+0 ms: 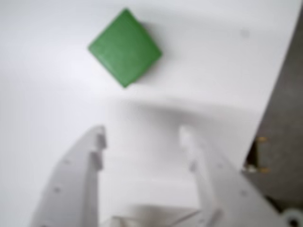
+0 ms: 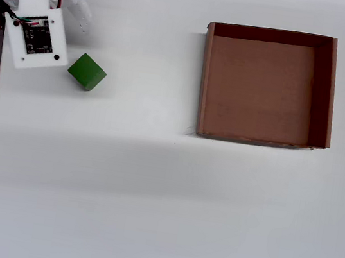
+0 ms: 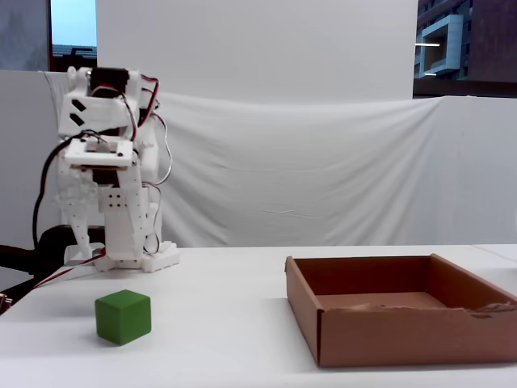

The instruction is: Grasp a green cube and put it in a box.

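In the wrist view the gripper [image 1: 142,137] hung with its jaws spread and empty, the cube [image 1: 125,47] lying clear beyond them on the white table [image 1: 42,94]. In the overhead view the cube [image 2: 87,71] sat near the table's left edge, just beside the arm [image 2: 33,37] and well apart from the box [image 2: 258,142]. In the fixed view the cube [image 3: 123,317] rested in front of the arm [image 3: 105,202], the box [image 3: 404,331] off to its right.

Matt green cube [image 3: 123,317], brown cardboard box [image 3: 380,338], smooth white table [image 2: 149,197], white plastic hand [image 1: 142,137]

No readable text, labels or numbers on anything.
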Tool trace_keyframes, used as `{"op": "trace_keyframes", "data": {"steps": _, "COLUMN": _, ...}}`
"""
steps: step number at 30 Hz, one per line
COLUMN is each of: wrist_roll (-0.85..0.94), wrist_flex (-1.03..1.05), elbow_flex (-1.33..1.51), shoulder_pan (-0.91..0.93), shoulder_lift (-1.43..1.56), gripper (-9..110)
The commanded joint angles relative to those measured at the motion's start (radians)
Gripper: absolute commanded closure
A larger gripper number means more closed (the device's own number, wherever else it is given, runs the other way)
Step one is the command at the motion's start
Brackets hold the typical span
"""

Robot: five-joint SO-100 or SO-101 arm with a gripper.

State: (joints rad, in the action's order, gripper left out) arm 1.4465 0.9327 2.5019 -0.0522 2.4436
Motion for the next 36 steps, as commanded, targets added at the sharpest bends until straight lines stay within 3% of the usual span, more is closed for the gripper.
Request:
{"op": "trace_keyframes", "data": {"steps": 1, "wrist_roll": 0.049, "wrist_flex": -0.025, "elbow_flex": -0.086, "shoulder_pan": -0.017, "shoulder_lift": -0.055, "gripper": 80}}
{"op": "trace_keyframes", "data": {"steps": 15, "wrist_roll": 0.1, "wrist_flex": 0.011, "elbow_flex": -0.278, "shoulder_pan": -0.037, "shoulder_lift": -0.258, "gripper": 80}}
{"op": "trace_keyframes", "data": {"steps": 28, "wrist_roll": 0.101, "wrist_flex": 0.038, "elbow_flex": -0.305, "shoulder_pan": -0.057, "shoulder_lift": -0.328, "gripper": 71}}
{"op": "trace_keyframes", "data": {"steps": 36, "wrist_roll": 0.207, "wrist_flex": 0.126, "elbow_flex": -0.405, "shoulder_pan": -0.095, "shoulder_lift": -0.476, "gripper": 71}}
